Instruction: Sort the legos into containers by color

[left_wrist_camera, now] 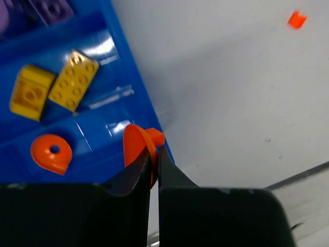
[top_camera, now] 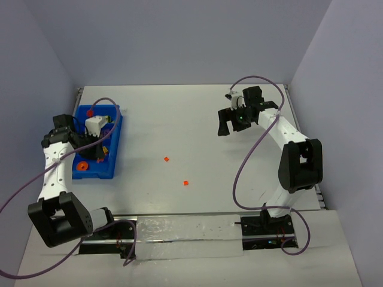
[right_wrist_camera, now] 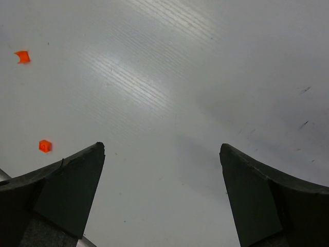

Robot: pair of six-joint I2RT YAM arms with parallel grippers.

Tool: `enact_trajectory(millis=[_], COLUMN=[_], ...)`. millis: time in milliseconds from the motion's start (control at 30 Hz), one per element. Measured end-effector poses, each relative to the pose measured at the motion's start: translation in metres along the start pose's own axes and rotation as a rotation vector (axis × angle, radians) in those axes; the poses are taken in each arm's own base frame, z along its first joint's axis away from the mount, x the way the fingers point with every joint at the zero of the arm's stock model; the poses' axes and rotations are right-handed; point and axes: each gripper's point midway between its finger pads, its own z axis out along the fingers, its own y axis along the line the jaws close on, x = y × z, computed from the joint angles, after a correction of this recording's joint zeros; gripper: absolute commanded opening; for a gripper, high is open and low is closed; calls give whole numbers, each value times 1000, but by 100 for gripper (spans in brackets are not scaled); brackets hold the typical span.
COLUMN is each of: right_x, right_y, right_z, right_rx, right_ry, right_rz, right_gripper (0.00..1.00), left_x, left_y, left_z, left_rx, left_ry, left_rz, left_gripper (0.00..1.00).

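Observation:
My left gripper [left_wrist_camera: 154, 152] is shut on a small orange lego [left_wrist_camera: 136, 140], a thin round piece with a stud, held over the near rim of the blue tray [left_wrist_camera: 121, 67]. Inside the containers lie two yellow bricks [left_wrist_camera: 31, 92] [left_wrist_camera: 74, 80], an orange round piece [left_wrist_camera: 50, 153] and purple bricks [left_wrist_camera: 51, 7]. From the top view the left gripper [top_camera: 97, 150] hangs over the tray [top_camera: 115, 128]. Two orange legos [top_camera: 166, 159] [top_camera: 185, 183] lie loose mid-table. My right gripper [top_camera: 230, 124] [right_wrist_camera: 162, 154] hovers open and empty above bare table, with those orange bits [right_wrist_camera: 22, 56] [right_wrist_camera: 45, 146] off to its left.
Grey walls close in the table on the left, back and right. The arm bases and a metal rail [top_camera: 179, 230] run along the near edge. A purple cable [top_camera: 251, 149] loops beside the right arm.

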Motion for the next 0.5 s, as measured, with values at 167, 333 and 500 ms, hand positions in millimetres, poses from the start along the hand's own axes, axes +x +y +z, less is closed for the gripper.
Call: enact_trajectory(millis=[167,333,500], right_x=[0,1,1], right_y=[1,1,1], right_z=[0,0,0], right_rx=[-3,-4,-6], right_ry=[2,3,4], right_rz=[1,2,2], right_gripper=[100,100,100], left_x=[35,40,38], left_y=[6,14,26], left_z=[4,8,15], left_rx=[6,-16,-44], left_ry=[80,90,89], left_rz=[-64,-73,-67], left_gripper=[15,15,18])
